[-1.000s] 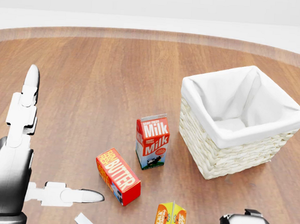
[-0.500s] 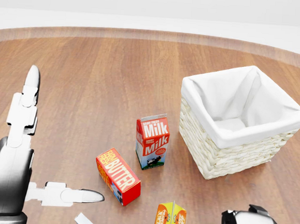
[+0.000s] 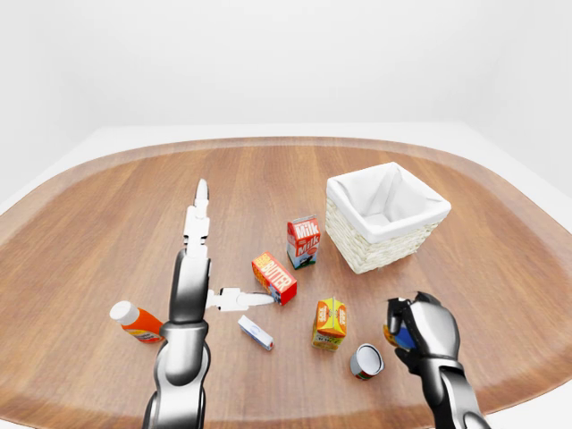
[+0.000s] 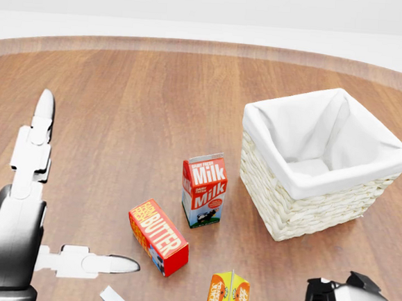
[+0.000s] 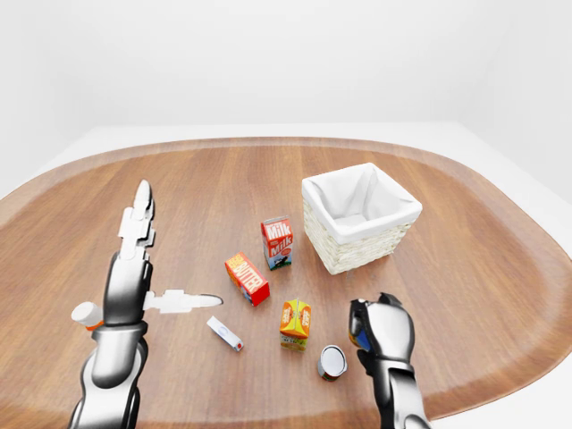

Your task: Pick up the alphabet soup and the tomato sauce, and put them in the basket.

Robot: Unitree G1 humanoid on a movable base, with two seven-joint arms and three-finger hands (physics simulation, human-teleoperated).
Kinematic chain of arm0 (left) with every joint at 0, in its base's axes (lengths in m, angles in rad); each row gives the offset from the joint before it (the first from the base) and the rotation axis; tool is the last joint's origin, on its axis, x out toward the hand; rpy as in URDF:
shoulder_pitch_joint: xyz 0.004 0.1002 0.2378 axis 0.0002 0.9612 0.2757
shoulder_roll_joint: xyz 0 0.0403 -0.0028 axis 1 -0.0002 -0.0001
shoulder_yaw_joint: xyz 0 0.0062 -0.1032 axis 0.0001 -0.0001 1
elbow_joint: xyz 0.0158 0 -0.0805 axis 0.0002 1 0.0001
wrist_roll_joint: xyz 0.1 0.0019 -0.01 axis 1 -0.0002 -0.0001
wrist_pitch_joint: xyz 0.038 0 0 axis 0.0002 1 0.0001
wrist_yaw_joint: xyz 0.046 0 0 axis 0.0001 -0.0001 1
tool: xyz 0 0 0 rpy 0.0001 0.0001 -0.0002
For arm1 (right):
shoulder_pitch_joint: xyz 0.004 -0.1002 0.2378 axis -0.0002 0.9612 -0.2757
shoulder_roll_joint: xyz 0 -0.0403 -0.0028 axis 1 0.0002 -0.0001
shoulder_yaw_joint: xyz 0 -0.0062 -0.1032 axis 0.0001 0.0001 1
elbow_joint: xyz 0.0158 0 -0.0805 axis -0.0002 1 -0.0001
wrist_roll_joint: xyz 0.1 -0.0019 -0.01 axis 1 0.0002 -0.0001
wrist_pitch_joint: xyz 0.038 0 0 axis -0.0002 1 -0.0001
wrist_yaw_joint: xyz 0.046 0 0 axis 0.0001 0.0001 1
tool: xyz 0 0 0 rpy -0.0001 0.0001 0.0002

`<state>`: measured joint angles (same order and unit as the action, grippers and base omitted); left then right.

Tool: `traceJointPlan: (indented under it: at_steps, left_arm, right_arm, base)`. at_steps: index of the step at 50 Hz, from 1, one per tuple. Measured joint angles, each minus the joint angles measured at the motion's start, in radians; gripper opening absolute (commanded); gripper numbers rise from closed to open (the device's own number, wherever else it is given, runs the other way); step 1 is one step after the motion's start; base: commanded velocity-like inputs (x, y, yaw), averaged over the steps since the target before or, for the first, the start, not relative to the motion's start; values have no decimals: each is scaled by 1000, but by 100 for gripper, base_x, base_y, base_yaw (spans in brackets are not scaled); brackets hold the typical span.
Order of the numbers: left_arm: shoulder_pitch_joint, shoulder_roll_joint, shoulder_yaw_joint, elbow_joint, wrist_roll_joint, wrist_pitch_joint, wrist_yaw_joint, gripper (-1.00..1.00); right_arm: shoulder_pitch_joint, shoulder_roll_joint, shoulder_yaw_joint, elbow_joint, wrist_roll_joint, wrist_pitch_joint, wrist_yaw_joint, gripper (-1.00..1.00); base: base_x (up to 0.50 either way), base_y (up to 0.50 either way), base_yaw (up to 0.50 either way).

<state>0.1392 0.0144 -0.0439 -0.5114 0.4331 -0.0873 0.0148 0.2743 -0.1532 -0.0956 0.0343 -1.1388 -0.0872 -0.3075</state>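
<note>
My right hand (image 3: 418,327) is low at the right in the left-eye view, its fingers shut round a can with a blue and orange label (image 3: 399,336), seemingly the alphabet soup; most of the can is hidden. Just left of that hand a second can, seemingly the tomato sauce (image 3: 366,360), stands upright on the wooden table, its grey top showing. The white-lined wicker basket (image 3: 362,253) stands higher up at the right, nothing showing inside. My left hand (image 3: 231,255) hovers open at the left, fingers stretched out and thumb pointing right.
A milk carton (image 3: 304,241), a butter box (image 3: 274,278), an orange juice carton (image 3: 330,323) and a small white box (image 3: 256,332) lie between my hands. An orange-labelled bottle (image 3: 137,322) lies left of my left arm. The table edge curves close below.
In the head view my right hand has slid to the right and slightly up, and a bit of blue and orange label now shows at its left. The left arm has barely moved.
</note>
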Motion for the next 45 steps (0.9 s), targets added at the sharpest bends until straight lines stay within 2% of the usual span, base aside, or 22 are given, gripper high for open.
traceJointPlan:
  at_steps: [29,45]
  left_arm:
    - [-4,-1,-1,-5,1,0,0,100]
    - [-4,-1,-1,-7,0,0,-1,100]
  right_arm:
    - [172,162,-106,-434,122,0,147,-100]
    - [198,233,-112,-623,208,0,245,-100]
  base:
    - [0,0,0]
    - [0,0,0]
